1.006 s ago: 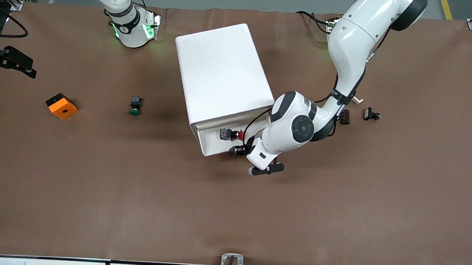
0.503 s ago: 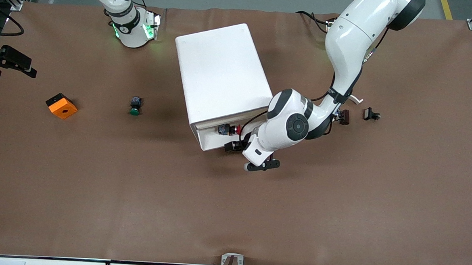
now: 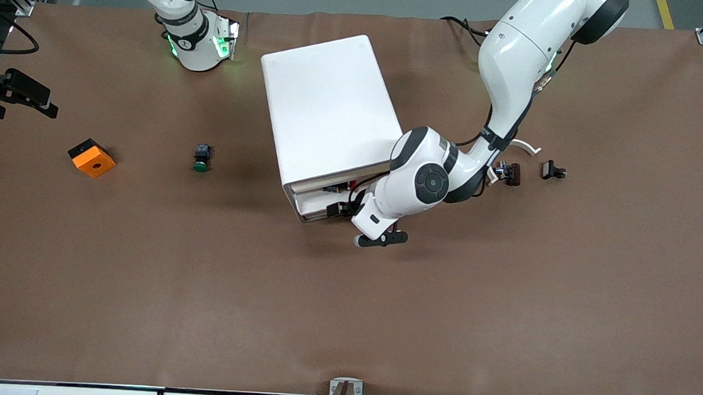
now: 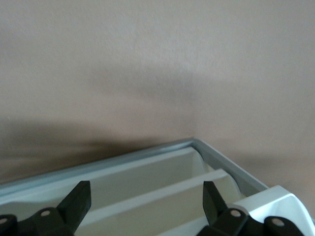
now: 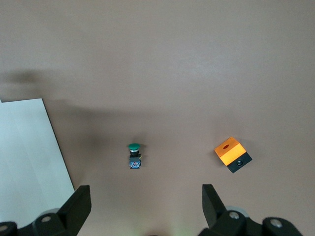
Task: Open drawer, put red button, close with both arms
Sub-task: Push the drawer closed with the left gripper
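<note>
Almost shut, the drawer (image 3: 314, 204) sticks out only a little from the white cabinet (image 3: 332, 109), and the red button (image 3: 339, 188) lies inside it, just a sliver of red and dark body showing under the cabinet's edge. The left gripper (image 3: 342, 210) sits at the drawer's front, toward the left arm's end of it, with its jaws spread wide and holding nothing. The main risk as I judge it is a skewed push: pressing at one end of the front could rack the tray so it jams short of closed, or shove the whole cabinet along the brown table (image 3: 345, 317). A fingertip hanging over the rim might also get caught between drawer and cabinet. The right gripper (image 5: 142, 216) waits up high, jaws also spread and empty, over the table near the green button (image 3: 201, 158) and orange block (image 3: 92, 158); if it stays out, the close rests on one arm
</note>
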### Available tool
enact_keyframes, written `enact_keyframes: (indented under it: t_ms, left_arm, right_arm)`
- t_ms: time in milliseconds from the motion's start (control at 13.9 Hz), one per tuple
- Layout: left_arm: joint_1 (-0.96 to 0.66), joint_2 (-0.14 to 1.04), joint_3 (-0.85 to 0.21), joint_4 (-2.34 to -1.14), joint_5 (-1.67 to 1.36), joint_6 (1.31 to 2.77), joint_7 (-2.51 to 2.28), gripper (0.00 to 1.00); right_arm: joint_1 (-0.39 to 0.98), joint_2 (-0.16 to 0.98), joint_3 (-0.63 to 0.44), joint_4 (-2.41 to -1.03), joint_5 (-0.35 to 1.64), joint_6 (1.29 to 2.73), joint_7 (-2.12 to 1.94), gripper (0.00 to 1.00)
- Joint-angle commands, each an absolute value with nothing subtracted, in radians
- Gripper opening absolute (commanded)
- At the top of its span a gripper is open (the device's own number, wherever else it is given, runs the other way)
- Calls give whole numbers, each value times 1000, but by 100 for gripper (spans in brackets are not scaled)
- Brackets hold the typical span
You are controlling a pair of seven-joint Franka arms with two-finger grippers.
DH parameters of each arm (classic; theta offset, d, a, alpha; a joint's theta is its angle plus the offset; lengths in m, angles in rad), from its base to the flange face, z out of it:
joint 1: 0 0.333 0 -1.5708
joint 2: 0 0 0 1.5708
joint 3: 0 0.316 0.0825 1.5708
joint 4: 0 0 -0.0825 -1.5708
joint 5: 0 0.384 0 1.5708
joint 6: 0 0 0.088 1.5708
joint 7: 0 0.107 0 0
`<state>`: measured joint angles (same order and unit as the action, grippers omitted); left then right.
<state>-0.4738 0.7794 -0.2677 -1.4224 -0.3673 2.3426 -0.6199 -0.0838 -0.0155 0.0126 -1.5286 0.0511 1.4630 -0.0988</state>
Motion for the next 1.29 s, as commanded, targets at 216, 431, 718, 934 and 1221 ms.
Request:
enact_keyframes:
  t_ms: [216,431,718,934,1221]
  left_arm:
    - [-474,761,-311,-1437,-394,2278,-735,100]
    - [-480,765,-311,-1437,-394,2278,-741,100]
    - [-474,762,-307,-1433,-377,2264,-752,100]
    - [-462,756,-263,-1401,-294,2261,-746,100]
    - [-327,658,-238,-1384,-135,2165,-727,100]
  right_arm:
    - [-92,-15,28,-1513,29,1463,-81,100]
    - [-95,-15,26,-1490,28,1462,-86,100]
    - [-97,-15,26,-1488,28,1459,-87,100]
    - [-92,-15,26,-1488,28,1457,-87,100]
    - [-94,-15,26,-1488,28,1454,-87,100]
